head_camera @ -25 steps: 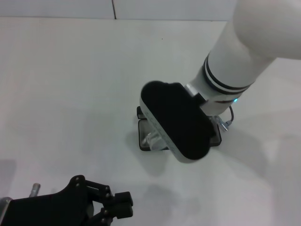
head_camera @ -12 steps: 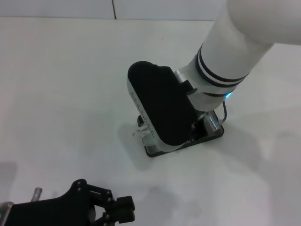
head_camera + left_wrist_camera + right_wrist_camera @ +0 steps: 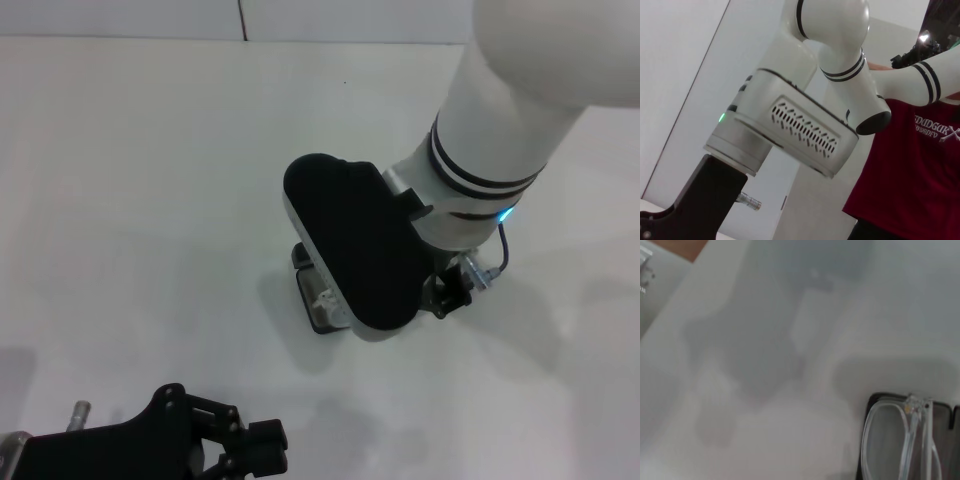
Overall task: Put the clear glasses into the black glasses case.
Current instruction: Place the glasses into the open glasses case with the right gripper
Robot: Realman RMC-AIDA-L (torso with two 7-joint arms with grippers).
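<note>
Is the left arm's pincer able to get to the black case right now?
Probably not. The left pincer sits raised at the table's near edge, well apart from the black glasses case, and the right arm hangs right over the case, covering most of it, with the clear glasses lying in it.

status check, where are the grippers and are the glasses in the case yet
Right gripper low over the black glasses case. Clear glasses lying in the case. Left gripper parked near the front edge. Nothing in the way.

The head camera looks steeply down on the white tabletop, the right arm's white forearm entering from 1 o'clock. The left wrist camera faces up and away at white arm links. The right wrist camera hangs close above the flat black rectangular glasses case, also seen from the head.
</note>
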